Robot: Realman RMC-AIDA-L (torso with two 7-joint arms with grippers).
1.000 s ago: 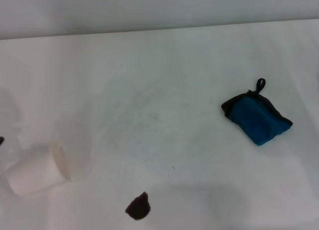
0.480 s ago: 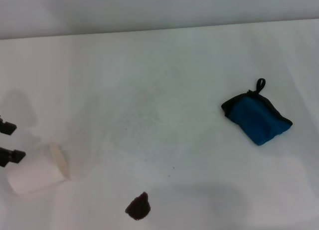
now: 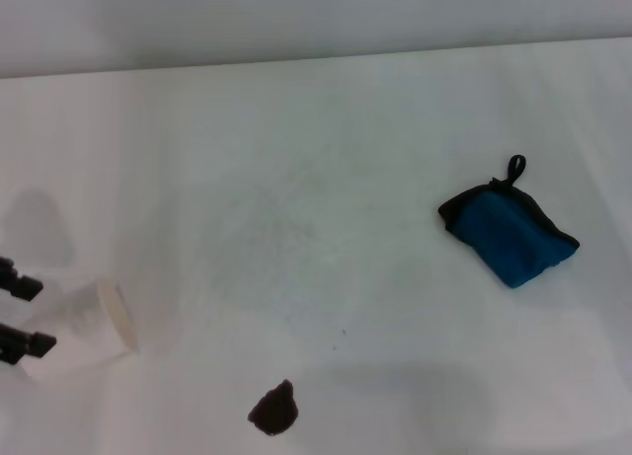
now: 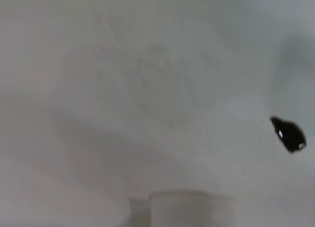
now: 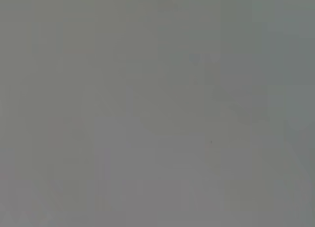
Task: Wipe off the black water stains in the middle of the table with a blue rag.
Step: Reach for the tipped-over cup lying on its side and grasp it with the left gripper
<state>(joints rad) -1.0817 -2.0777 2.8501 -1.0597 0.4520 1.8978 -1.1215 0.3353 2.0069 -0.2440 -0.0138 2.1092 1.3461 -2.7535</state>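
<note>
The blue rag (image 3: 509, 230) lies folded on the white table (image 3: 326, 129) at the right, its black loop pointing to the far side. The black water stain (image 3: 274, 410) is a small dark blotch near the front edge; it also shows in the left wrist view (image 4: 289, 134). My left gripper (image 3: 22, 317) is at the far left edge, open, with one fingertip over the closed end of a white cup (image 3: 84, 327) lying on its side and the other beyond its far side. The right gripper is out of view; its wrist view shows only plain grey.
The white cup's rim shows at the bottom of the left wrist view (image 4: 192, 205). Faint grey smudges mark the table's middle (image 3: 267, 228). The table's back edge (image 3: 316, 58) runs along the top.
My left gripper's fingers have come in from the left edge and moved toward the near side, one of them now over the cup's end. The rag and the stain have not moved.
</note>
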